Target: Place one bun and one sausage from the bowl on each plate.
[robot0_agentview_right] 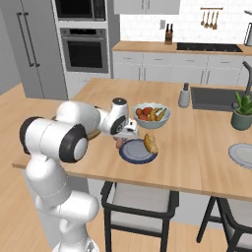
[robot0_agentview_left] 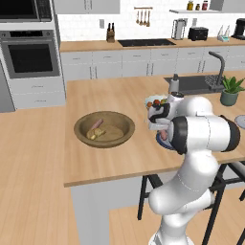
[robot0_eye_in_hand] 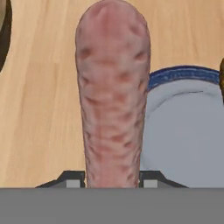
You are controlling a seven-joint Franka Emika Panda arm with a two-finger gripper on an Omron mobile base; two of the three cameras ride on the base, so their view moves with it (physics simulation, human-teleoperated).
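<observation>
End effector (robot0_eye_in_hand: pixel 112 181) gripped a sausage (robot0_eye_in_hand: pixel 113 94) at frame centre, over the worktop (robot0_eye_in_hand: pixel 39 109); blue-rimmed plate (robot0_eye_in_hand: pixel 188 131) lay right, bun (robot0_agentview_right: pixel 150 143) on it.

A white bowl of colourful fruit (robot0_agentview_right: pixel 152 115) stands near the middle of the wooden island surface (robot0_agentview_right: pixel 197 147). By the surface's far edge a small grey soap bottle (robot0_agentview_right: pixel 184 95) stands just beside the dark sink (robot0_agentview_right: pixel 216 97), and a potted green plant (robot0_agentview_right: pixel 242 112) sits near the sink's right corner. On the back counter are a knife block (robot0_agentview_left: pixel 110 33), a toaster (robot0_agentview_left: pixel 198 33) and a black cooktop (robot0_agentview_left: pixel 146 42). A wall oven (robot0_agentview_left: pixel 29 52) stands at the left. Dark stools (robot0_agentview_right: pixel 138 206) are tucked under the surface's near edge.
</observation>
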